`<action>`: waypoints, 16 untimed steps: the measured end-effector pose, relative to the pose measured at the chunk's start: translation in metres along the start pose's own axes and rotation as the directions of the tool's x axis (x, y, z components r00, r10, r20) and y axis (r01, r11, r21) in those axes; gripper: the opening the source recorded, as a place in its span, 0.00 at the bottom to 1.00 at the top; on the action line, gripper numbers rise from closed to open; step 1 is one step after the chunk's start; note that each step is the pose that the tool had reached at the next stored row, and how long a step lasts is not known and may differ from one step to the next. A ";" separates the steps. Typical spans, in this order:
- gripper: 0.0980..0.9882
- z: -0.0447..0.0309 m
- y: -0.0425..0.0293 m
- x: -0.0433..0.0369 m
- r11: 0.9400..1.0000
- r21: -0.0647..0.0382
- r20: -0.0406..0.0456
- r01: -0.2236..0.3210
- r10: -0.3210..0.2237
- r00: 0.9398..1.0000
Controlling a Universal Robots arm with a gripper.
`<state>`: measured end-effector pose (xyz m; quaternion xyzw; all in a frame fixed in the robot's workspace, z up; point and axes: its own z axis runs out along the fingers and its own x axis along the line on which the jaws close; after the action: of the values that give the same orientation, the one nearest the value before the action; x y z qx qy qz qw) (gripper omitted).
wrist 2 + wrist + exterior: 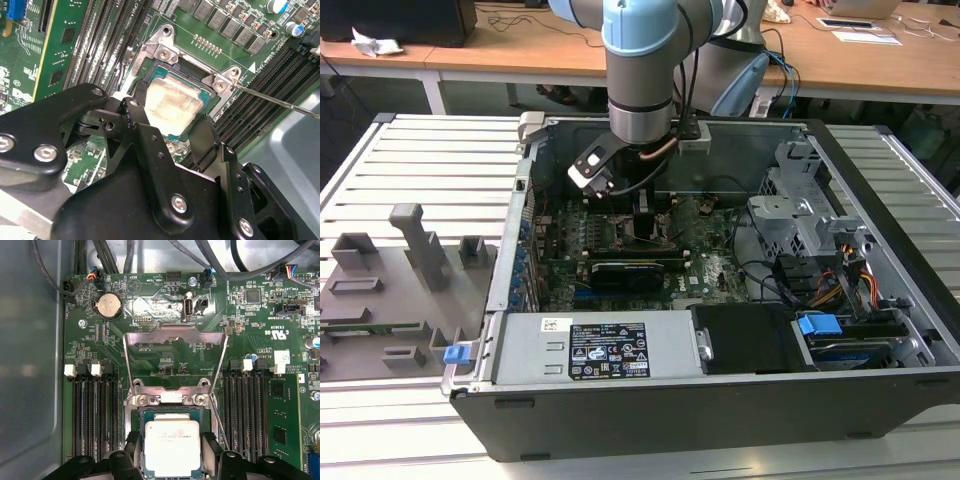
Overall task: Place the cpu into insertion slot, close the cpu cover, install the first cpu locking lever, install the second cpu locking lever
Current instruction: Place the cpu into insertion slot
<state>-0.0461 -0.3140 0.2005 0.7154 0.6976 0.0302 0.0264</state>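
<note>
the cpu (172, 450) is sitting in the insertion slot (172, 412); the cpu cover (175, 337) is standing open off that slot, levers (280, 102) pending. the gripper (167, 120) is straddling the cpu, clenched or released i can't tell.

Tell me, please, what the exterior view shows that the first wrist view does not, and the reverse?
Exterior view: the arm reaching down into the case, the power supply, and a grey tray on the exterior view's left. First wrist view: the cpu lying in the slot, the cover standing open, and a coin battery. Both: the green motherboard.
</note>
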 end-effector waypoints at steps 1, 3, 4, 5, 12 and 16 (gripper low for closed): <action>0.57 0.0001 0.0000 0.0004 1.000 0.000 0.000 0.000 0.000 1.000; 0.57 0.0002 0.0000 0.0011 1.000 0.000 0.000 -0.002 0.002 1.000; 0.57 0.0003 0.0000 0.0016 1.000 0.000 -0.001 -0.004 0.004 1.000; 0.57 0.0004 0.0000 0.0020 1.000 0.000 -0.001 -0.006 0.006 1.000; 0.57 0.0006 0.0000 -0.0009 1.000 0.000 -0.002 -0.010 0.010 1.000; 0.55 0.0005 0.0000 -0.0010 1.000 0.000 0.000 -0.009 0.009 1.000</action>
<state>-0.0461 -0.3150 0.2000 0.7187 0.6942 0.0302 0.0264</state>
